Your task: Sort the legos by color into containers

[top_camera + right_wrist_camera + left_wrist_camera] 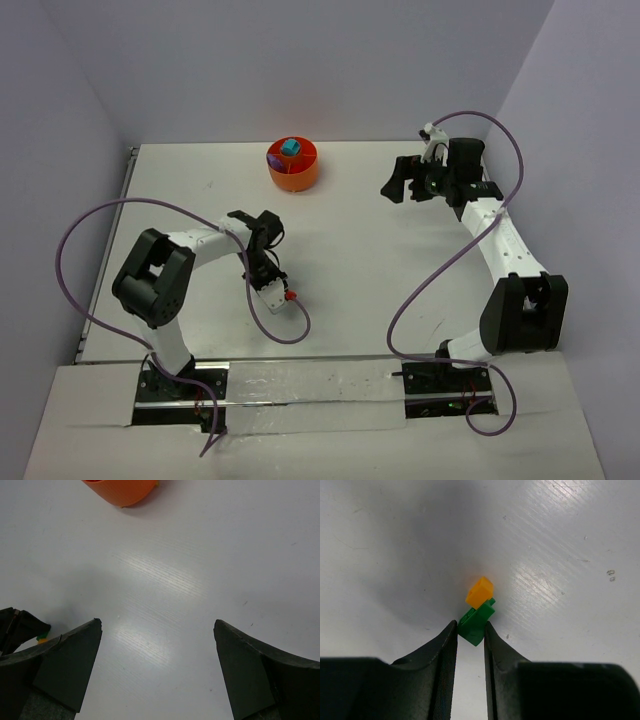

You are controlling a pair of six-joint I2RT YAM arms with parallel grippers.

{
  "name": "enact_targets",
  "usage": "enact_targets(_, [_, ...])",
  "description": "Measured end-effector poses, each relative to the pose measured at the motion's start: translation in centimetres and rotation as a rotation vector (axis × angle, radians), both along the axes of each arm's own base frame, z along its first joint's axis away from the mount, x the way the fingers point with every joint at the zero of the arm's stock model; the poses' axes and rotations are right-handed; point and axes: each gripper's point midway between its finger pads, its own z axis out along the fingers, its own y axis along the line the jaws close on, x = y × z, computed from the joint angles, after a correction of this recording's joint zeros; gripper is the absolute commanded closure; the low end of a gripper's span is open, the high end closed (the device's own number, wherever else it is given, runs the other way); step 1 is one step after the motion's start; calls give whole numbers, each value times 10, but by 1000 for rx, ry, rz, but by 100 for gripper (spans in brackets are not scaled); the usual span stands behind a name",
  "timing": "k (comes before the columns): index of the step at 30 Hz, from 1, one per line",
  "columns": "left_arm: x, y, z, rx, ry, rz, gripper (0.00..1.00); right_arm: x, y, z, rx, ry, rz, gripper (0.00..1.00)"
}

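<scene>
Left claw (470,627): my two dark fingers are nearly closed, and their tips pinch the near end of a green brick (476,622) from both sides. The brick sits tilted between the tips, low over the table (560,540).

An orange-yellow brick (480,592) lies just beyond the green one and touches its far edge. I cannot tell whether the two are joined or only pressed together.

Surface under the claw: white and smooth, with fine scratches, a few small dark specks and a soft glare to the right. A grey shadow spreads around both bricks.

Right claw (157,624): my fingers are spread wide, with nothing between them. It hangs over bare white tabletop at the far right, well apart from the left claw.

Orange tub (293,182): it stands near the far edge of the table, left of the right claw and well apart from the left claw. A teal-blue brick (291,148) sits in one of its compartments. The rest of its contents are too small to make out.

Room: plain pale lavender-grey walls (330,60) close the table on the left, the far side and the right. A purple cable (90,215) loops from each arm base. A shiny strip (310,385) runs along the near edge between the two bases.
</scene>
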Motion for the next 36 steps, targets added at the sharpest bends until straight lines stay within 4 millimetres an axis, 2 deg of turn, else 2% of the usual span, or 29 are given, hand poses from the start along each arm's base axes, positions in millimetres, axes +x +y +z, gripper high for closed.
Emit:
enact_targets(5, [0, -2, 2, -14, 1, 1, 100, -2, 8, -1, 47, 25, 19, 3])
enact_targets(10, [6, -15, 22, -91, -39, 3, 100, -13, 26, -19, 141, 101, 51, 10])
enact_targets(15, [21, -32, 55, -189, -126, 17, 100, -40, 63, -50, 251, 250, 122, 25])
enact_targets(16, [24, -35, 61, -203, -135, 36, 100, -45, 72, -55, 274, 278, 145, 30])
enact_targets(19, [32, -41, 74, -233, -152, 103, 100, -60, 98, -62, 333, 354, 211, 36])
enact_targets(24, [45, -50, 89, -272, -168, 230, 100, -82, 141, -67, 403, 446, 332, 38])
enact_targets(28, [52, -54, 97, -297, -172, 306, 100, -98, 168, -73, 443, 524, 401, 42])
enact_targets(31, [54, -56, 102, -311, -171, 345, 100, -105, 179, -78, 469, 576, 432, 43])
enact_targets(36, [60, -62, 113, -350, -166, 399, 100, -113, 191, -85, 500, 647, 458, 36])
